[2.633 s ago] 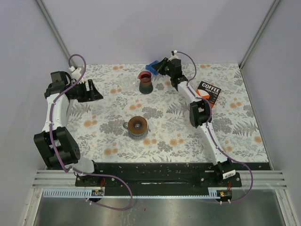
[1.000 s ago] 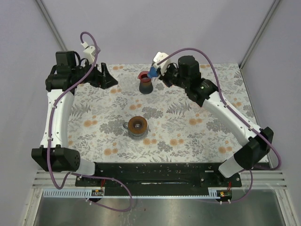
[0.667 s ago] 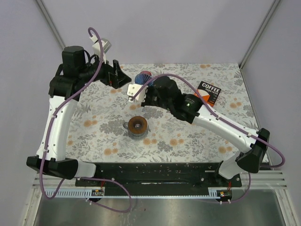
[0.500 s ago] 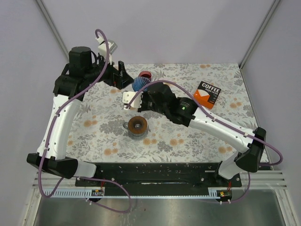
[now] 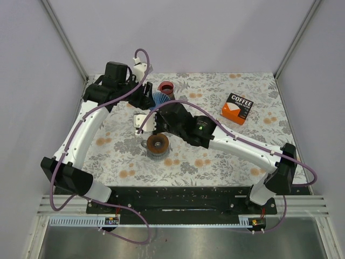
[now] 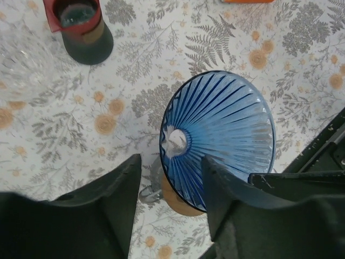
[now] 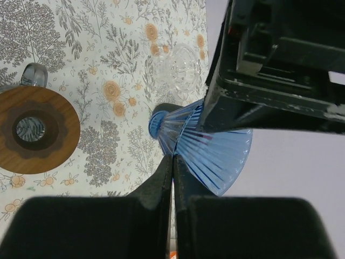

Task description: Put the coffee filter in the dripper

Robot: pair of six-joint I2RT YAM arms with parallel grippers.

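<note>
**Fig.** Transfer phase: filter carried toward the dripper. All positions are given re. the dripper.

Nearest the arm bases, the dripper (image 5: pixel 158 144) is seen standing on the floral table (image 5: pixel 121 162). It has a wood collar w/ a central hole and a glass handle, and nothing is seated in it yet.

Just beyond the dripper, the right gripper (image 7: pixel 173 162) is shown w/ jaws pinched almost together on the rim wall of the coffee filter (image 5: pixel 160 99), a blue ribbed cone w/ a small hole at the tip. The filter is held in the air on the far side of the dripper, apart from it. It is tilted on its side, tip turned toward the dripper side (cf. right wrist view).

Next beyond, the left gripper (image 6: pixel 171 162) is seen w/ jaws spread wide, one finger either side of the cone's rim wall in its own wrist view. Contact w/ the cone cannot be told, and nothing is seen clamped.

Farther beyond the dripper stand a red-and-dark cup (image 5: pixel 166 87) and a clear glass piece (image 7: pixel 182 66). A coffee box (image 5: pixel 237 108) lies far right of the dripper.

Step judged: carry/alignment, insertion not yet done. Next move, as judged: the cone is to be centred over the collar hole, turned tip-down, lowered until seated, then released. The left jaws are to be kept off the cone, or a hand-over completed first; which is meant cannot be told.
</note>
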